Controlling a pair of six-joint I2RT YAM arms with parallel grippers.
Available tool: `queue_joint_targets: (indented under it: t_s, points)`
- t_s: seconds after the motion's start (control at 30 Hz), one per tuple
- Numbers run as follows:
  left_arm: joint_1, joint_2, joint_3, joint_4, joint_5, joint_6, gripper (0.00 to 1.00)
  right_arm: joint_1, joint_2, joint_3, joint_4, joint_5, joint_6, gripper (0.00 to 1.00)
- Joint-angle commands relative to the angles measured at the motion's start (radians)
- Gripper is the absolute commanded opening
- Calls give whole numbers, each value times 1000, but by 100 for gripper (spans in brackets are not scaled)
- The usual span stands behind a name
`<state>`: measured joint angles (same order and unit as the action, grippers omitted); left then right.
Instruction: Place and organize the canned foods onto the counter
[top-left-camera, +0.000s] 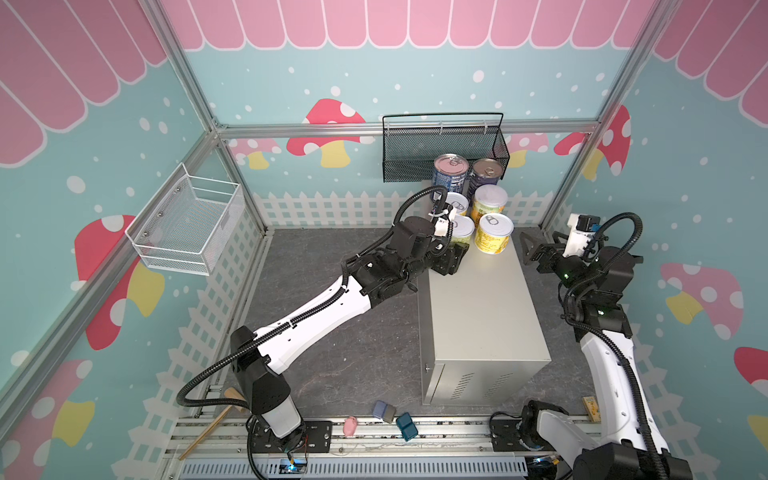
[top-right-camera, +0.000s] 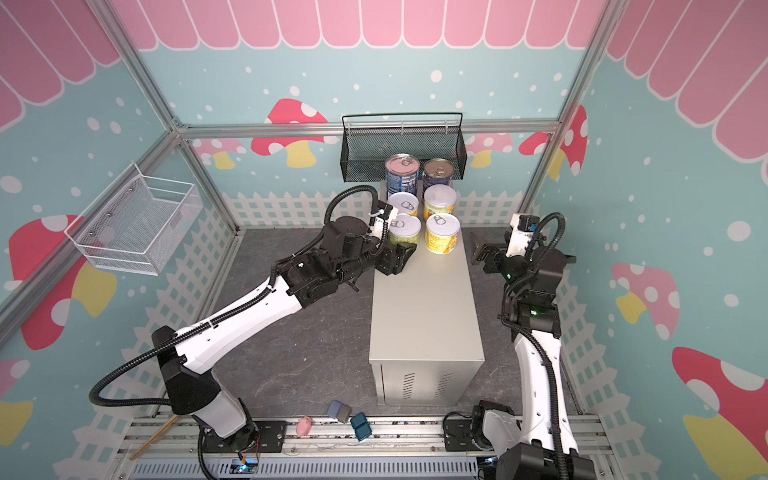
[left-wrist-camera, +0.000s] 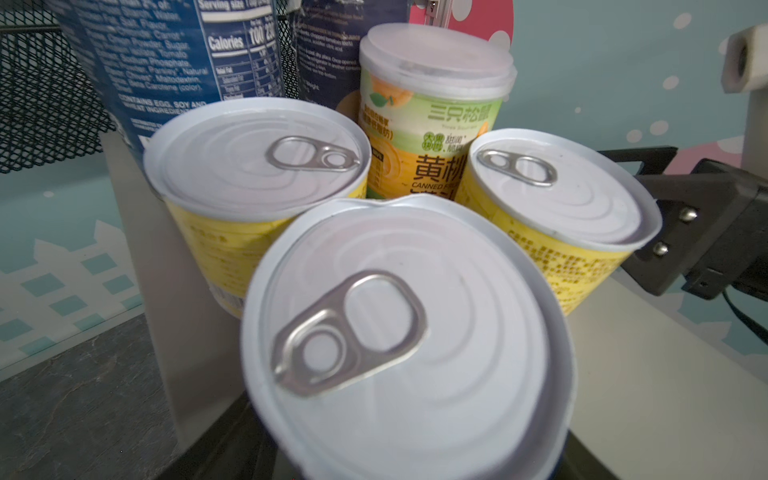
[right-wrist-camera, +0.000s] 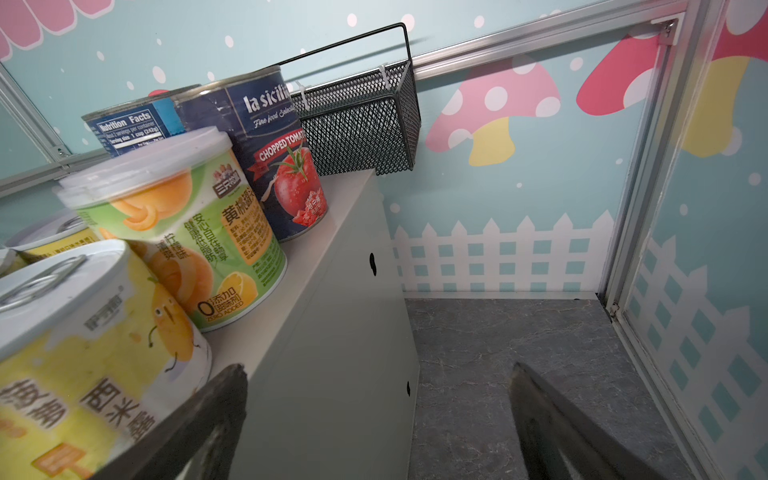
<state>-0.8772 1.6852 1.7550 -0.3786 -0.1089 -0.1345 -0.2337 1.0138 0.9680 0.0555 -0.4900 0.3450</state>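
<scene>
Pull-tab can (left-wrist-camera: 407, 345) close up, two yellow cans (left-wrist-camera: 257, 166) behind, plastic-lidded can (left-wrist-camera: 432, 104) beyond

Everything is brightly, evenly lit from above, and shadows are faint in both top views. In my left wrist view the nearest can (left-wrist-camera: 411, 332) is blurred, its lid softly glaring; the cans behind (left-wrist-camera: 432, 108) are sharper. In my right wrist view my right gripper (right-wrist-camera: 376, 368) is dark and blurred, the basket (right-wrist-camera: 361, 120) shadows the wall (right-wrist-camera: 257, 29), and edges stretch.
</scene>
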Motion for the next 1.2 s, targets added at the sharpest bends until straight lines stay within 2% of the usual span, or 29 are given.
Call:
queue_joint_targets:
  t_s: [0.0, 0.23, 0.37, 0.63, 0.87, 1.03, 1.17]
  points:
    - [9, 25, 11, -34, 14, -6, 77, 7, -4, -5, 15, -11, -12, 100]
    - [9, 8, 2, -34, 45, -16, 86, 8, -4, -6, 14, -11, -12, 100]
    - [9, -47, -40, -33, 47, -34, 89, 8, -5, -4, 10, -9, -14, 99]
    - [9, -206, -189, -49, -15, -45, 92, 8, -4, 0, 10, -6, -14, 99]
    - [18, -362, -304, -106, -110, -42, 99, 7, -4, 14, -2, -1, -11, 100]
    - [82, -475, -394, -138, -131, -64, 99, 7, 2, 31, -26, 58, -6, 99]
    - [196, -575, -478, -161, -105, -90, 99, 8, 30, 69, -46, 93, -8, 100]
